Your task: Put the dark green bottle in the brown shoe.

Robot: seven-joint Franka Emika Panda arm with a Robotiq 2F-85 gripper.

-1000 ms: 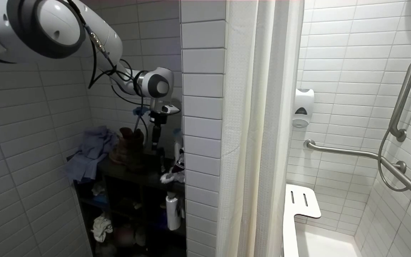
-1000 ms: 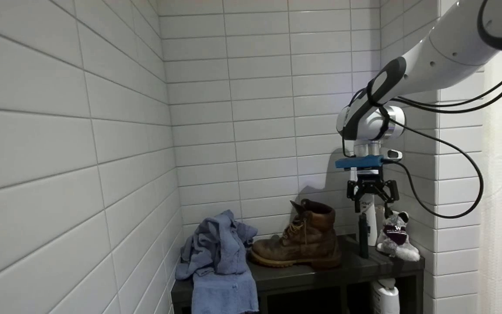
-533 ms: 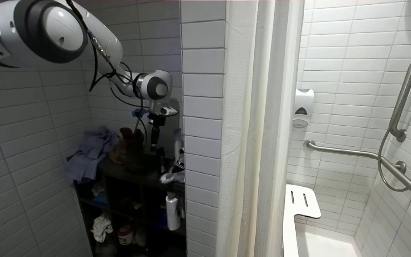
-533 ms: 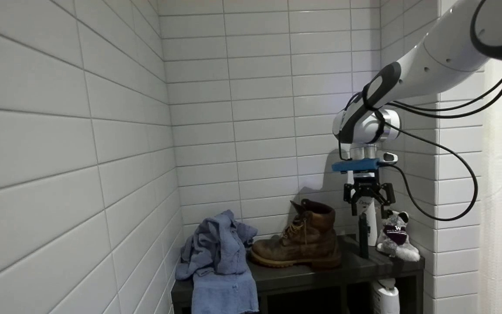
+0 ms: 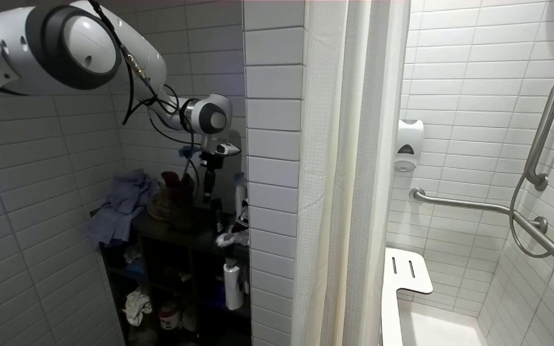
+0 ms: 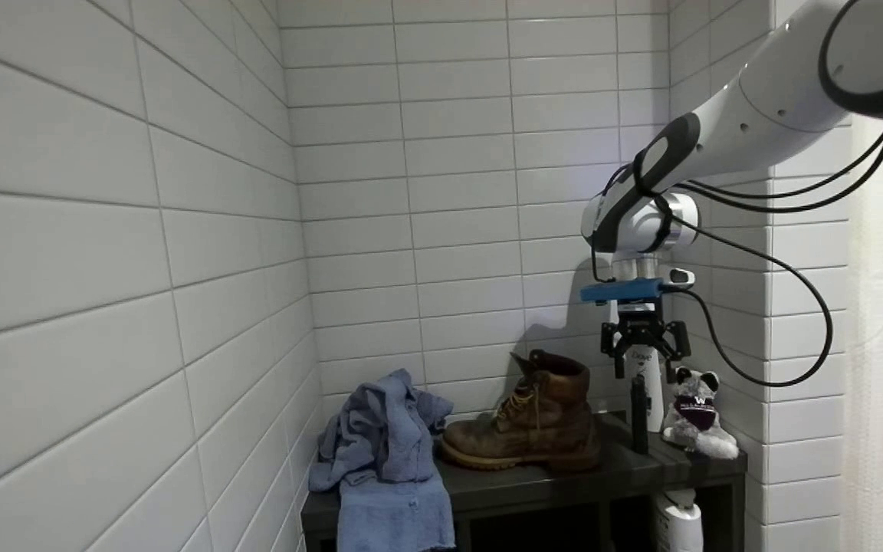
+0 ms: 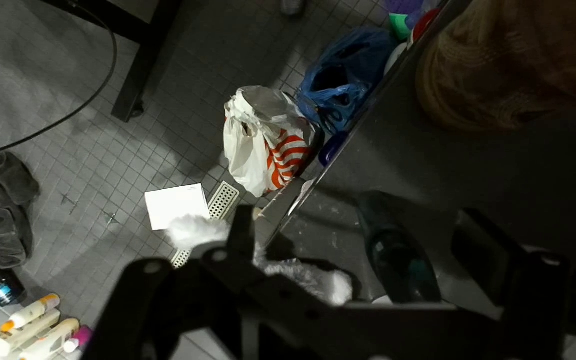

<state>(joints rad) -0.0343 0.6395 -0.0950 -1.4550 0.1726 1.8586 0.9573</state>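
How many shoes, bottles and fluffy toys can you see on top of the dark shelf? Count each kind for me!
Shoes: 1 (the brown shoe)
Bottles: 2 (the dark green bottle and the white bottle)
Fluffy toys: 1 (the grey fluffy toy)
Total: 4

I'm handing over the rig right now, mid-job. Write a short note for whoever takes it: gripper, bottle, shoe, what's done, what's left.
Gripper: open, holding nothing, near the top of the dark green bottle; exact alignment is hard to judge.
Bottle: upright on the dark shelf, between the brown shoe and the plush toy in an exterior view.
Shoe: resting on its sole on the same shelf, opening upward.
Done: gripper positioned close to the bottle; no grasp yet.
Left: grip the bottle, lift it, lower it into the shoe. Probably go gently, as a white bottle stands close behind.
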